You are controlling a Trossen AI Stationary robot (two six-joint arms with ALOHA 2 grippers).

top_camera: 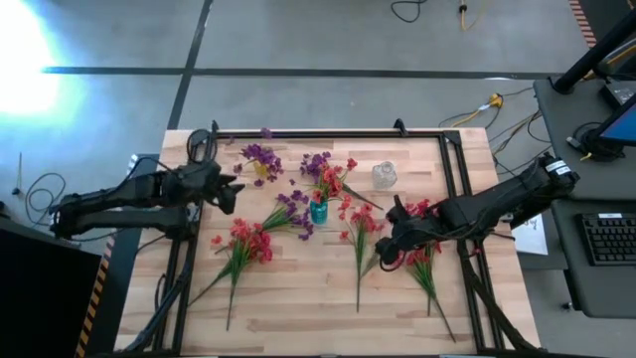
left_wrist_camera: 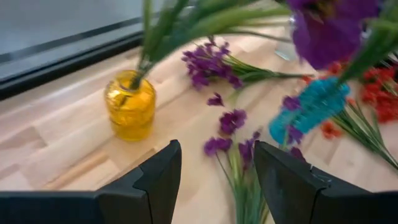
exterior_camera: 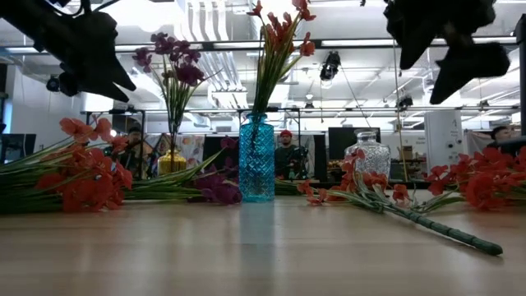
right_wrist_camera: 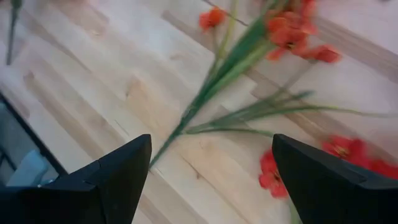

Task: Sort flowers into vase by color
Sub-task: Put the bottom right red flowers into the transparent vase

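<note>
A yellow vase (top_camera: 260, 171) holds purple flowers (top_camera: 260, 154). Beside it, a blue vase (top_camera: 318, 210) holds red flowers (top_camera: 331, 180), and a clear vase (top_camera: 384, 176) stands without flowers. Loose purple sprigs (top_camera: 294, 213) and red sprigs (top_camera: 243, 246) (top_camera: 360, 227) (top_camera: 422, 261) lie flat on the table. My left gripper (left_wrist_camera: 217, 180) hovers open, left of the yellow vase (left_wrist_camera: 129, 106), above the table. My right gripper (right_wrist_camera: 211, 180) hovers open over a red sprig (right_wrist_camera: 249, 37) at the right, touching nothing.
A black frame (top_camera: 328, 132) runs around the wooden table top (top_camera: 298, 308). The near strip of the table is bare wood. In the low view, people and room fittings show beyond the far edge.
</note>
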